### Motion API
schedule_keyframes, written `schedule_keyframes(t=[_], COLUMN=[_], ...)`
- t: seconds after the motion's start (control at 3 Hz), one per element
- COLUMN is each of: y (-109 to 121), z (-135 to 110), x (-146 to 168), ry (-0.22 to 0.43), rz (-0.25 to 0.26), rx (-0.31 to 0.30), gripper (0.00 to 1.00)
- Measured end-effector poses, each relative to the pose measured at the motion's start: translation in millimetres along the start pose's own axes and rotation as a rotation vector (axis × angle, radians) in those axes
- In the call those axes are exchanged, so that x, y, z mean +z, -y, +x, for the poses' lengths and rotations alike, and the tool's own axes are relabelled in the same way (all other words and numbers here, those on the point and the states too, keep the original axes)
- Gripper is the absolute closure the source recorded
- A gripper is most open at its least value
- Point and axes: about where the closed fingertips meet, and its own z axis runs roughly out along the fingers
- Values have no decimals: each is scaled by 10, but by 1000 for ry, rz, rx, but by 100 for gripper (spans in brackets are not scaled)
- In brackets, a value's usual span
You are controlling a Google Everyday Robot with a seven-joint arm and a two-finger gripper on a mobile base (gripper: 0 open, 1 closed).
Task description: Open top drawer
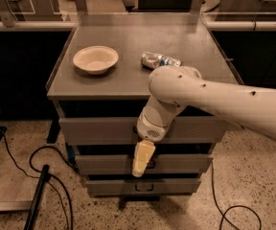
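The pincer [143, 159] hangs before the drawer stack; how wide it stands I cannot tell. The top drawer [95, 130] lies just above it, seemingly shut. This looks like the reaching step. Next, reach for its front centre, grip, pull outward.

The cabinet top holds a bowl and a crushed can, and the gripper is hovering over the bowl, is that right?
No. The camera view shows the gripper hanging in front of the drawers, below the front of the top drawer, not over the bowl. The bowl and crushed can are on the cabinet top.
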Motion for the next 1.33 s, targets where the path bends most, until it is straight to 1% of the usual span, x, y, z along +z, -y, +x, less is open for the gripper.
schedule_keyframes(t=[0.67, 1.0, 1.33], y=[92, 63, -45], z=[97, 163, 156], x=[302, 398, 373], ry=[-6, -5, 3], rz=[-45, -77, -96], rx=[21, 35, 38], gripper=[0, 0, 0])
